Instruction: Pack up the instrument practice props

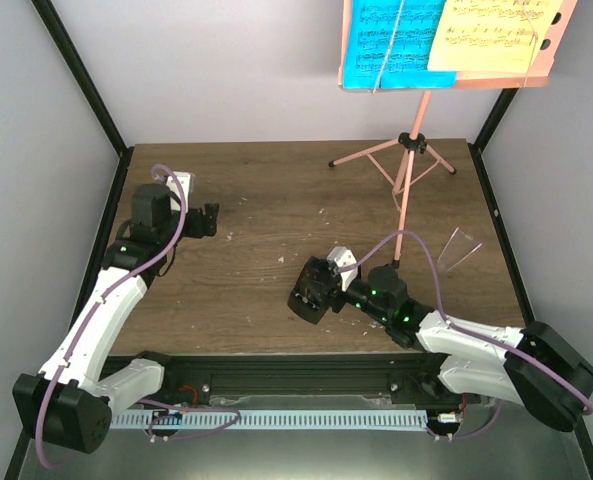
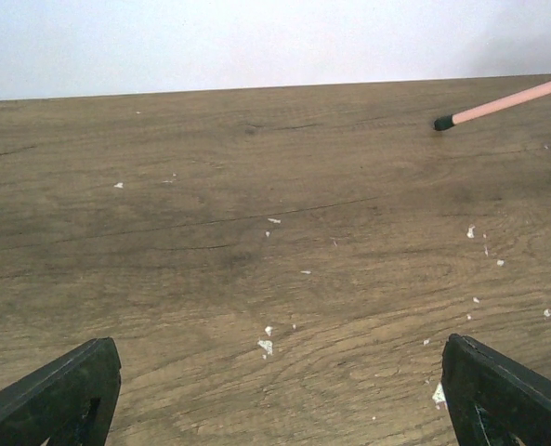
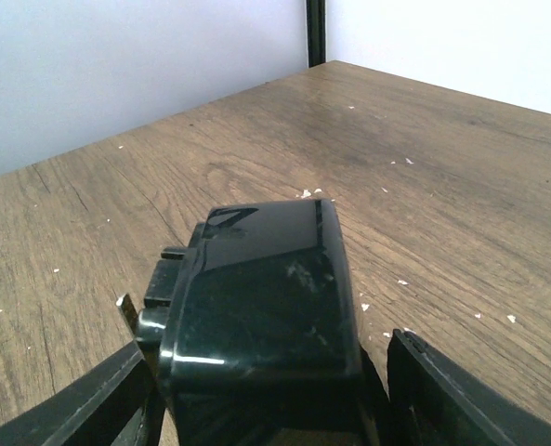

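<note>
**A:** Right gripper (image 1: pixel 317 289) straddles the black metronome (image 3: pixel 256 316), near right of centre. Clamped or just flanking? Can't tell.

**B:** Left gripper (image 2: pixel 275 395) gapes wide, far left. Pink music stand (image 1: pixel 412 170) stands far right.

Wooden table (image 1: pixel 276 210) — music stand (image 1: pixel 408 160), metronome (image 1: pixel 311 295)

The top camera looks down from behind; 2 wrist cameras skim the table (image 1: pixel 276 200) close, sharing its wood.
</note>
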### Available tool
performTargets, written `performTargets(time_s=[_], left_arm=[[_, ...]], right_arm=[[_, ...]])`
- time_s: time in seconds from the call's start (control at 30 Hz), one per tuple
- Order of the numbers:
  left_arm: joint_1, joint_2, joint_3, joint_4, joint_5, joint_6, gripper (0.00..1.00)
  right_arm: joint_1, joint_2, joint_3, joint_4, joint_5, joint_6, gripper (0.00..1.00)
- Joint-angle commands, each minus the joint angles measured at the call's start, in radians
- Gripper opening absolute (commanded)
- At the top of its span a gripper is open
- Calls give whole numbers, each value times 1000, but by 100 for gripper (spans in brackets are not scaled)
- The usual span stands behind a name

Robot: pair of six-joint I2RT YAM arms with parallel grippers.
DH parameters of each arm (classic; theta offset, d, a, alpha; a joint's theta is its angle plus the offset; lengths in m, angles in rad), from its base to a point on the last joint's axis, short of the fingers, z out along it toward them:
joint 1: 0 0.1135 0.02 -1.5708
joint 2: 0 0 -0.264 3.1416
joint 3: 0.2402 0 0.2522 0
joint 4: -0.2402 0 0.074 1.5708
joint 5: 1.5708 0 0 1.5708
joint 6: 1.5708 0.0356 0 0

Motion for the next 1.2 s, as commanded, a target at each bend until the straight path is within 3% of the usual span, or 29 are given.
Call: performTargets(time_s=[0.0, 1.17], left_arm=[[-6, -1, -8, 24, 6, 6, 95], [-20, 7, -10, 24, -1, 7, 95]], right_arm=[[11, -3, 0, 39, 6, -7, 64], [11, -59, -96, 91, 63, 76, 61]])
